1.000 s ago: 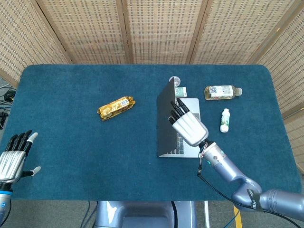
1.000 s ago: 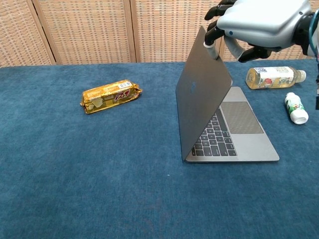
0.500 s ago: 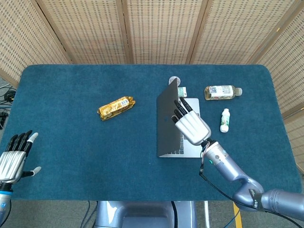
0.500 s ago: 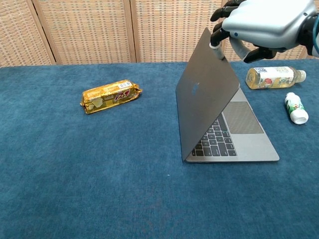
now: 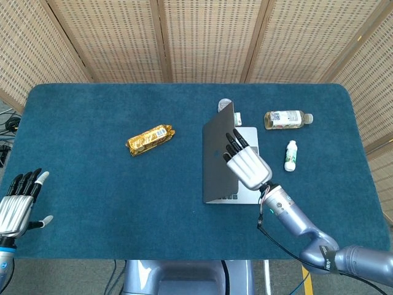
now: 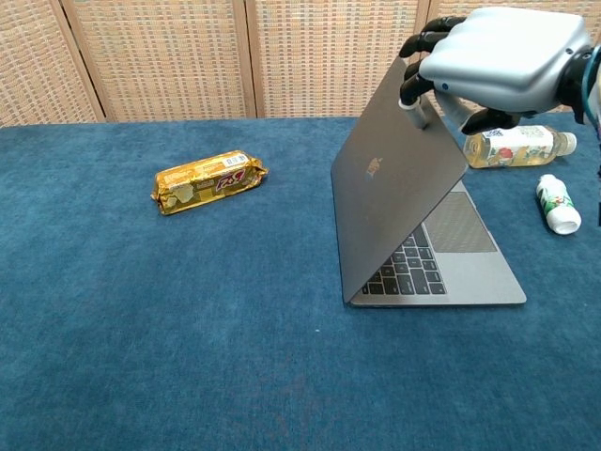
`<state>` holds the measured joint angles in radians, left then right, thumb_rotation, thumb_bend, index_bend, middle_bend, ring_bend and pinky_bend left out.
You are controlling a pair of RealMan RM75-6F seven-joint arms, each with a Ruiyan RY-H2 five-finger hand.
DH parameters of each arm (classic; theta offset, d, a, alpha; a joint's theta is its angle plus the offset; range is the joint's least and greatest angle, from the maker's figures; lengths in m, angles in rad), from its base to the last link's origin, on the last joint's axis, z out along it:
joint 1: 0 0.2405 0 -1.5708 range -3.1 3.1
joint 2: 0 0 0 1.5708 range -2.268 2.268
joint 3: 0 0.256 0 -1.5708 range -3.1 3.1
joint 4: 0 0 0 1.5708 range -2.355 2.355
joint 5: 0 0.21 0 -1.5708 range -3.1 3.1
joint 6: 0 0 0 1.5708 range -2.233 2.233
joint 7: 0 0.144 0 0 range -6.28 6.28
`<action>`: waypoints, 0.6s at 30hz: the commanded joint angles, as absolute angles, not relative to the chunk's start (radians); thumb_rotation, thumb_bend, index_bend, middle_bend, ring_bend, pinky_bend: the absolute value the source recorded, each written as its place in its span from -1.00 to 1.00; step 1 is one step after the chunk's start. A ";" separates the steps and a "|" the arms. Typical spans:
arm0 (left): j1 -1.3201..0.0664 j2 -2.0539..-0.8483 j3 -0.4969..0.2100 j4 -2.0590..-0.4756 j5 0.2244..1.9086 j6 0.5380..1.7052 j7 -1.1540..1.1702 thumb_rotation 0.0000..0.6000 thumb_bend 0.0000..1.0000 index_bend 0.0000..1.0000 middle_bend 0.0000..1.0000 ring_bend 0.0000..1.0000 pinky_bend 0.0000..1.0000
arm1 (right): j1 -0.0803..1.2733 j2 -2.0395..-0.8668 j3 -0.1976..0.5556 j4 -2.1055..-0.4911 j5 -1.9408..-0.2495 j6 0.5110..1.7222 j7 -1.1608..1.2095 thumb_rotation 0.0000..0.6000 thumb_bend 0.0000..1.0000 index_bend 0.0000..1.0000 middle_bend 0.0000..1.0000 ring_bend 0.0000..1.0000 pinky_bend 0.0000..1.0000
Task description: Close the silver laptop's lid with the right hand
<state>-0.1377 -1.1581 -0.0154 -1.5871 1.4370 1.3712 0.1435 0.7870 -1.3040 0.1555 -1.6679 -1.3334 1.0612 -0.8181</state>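
The silver laptop (image 5: 216,157) (image 6: 390,202) sits right of the table's middle, its lid tilted partway down over the keyboard (image 6: 404,265). My right hand (image 5: 245,161) (image 6: 496,58) hangs over the lid's top edge, fingertips (image 6: 410,97) touching the lid's outer face near that edge. It holds nothing. My left hand (image 5: 17,206) stays at the table's near left corner, fingers apart and empty; the chest view does not show it.
A gold snack packet (image 5: 150,139) (image 6: 208,181) lies left of the laptop. A juice bottle (image 5: 284,118) (image 6: 515,146) and a small white bottle (image 5: 290,155) (image 6: 558,204) lie right of it. A small carton (image 5: 237,118) and a round cap (image 5: 225,103) sit behind the lid.
The right hand has pushed the lid further down toward the keyboard, moving right with it. The left hand has not moved.
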 commanded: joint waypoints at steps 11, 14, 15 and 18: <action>-0.136 -1.158 -0.015 -1.590 1.441 1.376 0.143 1.00 -0.90 -1.00 -1.00 -1.00 -1.00 | 0.788 -1.304 0.148 -1.675 -1.307 1.070 -0.892 1.00 1.00 -0.14 -0.30 -0.79 -0.84; -0.137 -1.158 -0.015 -1.589 1.439 1.375 0.143 1.00 -0.90 -1.00 -1.00 -1.00 -1.00 | 0.789 -1.307 0.146 -1.674 -1.302 1.069 -0.903 1.00 1.00 -0.14 -0.31 -0.79 -0.84; -0.137 -1.158 -0.015 -1.589 1.440 1.374 0.144 1.00 -0.90 -1.00 -1.00 -1.00 -1.00 | 0.790 -1.309 0.145 -1.673 -1.300 1.069 -0.908 1.00 1.00 -0.14 -0.31 -0.79 -0.84; -0.137 -1.158 -0.015 -1.590 1.440 1.375 0.144 1.00 -0.90 -1.00 -1.00 -1.00 -1.00 | 0.792 -1.313 0.141 -1.670 -1.296 1.067 -0.923 1.00 1.00 -0.14 -0.30 -0.79 -0.84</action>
